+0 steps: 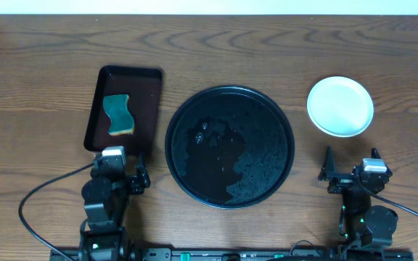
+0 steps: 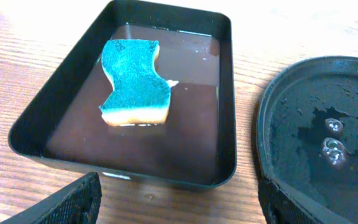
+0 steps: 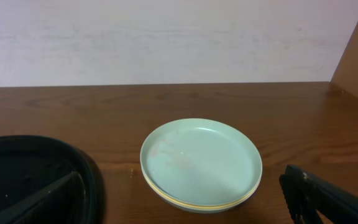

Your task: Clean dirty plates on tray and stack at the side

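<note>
Plates stacked, tray bare: my left gripper [image 1: 120, 172] and right gripper [image 1: 351, 165] stand wide open, holding nothing.
The plates [image 1: 340, 106] sit piled near the table's right edge, off the wet black tray [image 1: 290, 138] at mid-table, presumably so washed ones stay clean. The stack lies just beyond my right gripper, apart from it. The sponge [image 1: 118, 114] rests in the rectangular tray [image 1: 130, 70] toward the left edge.

Even bright light, sharp focus, glints on tray [image 1: 263, 156]
</note>
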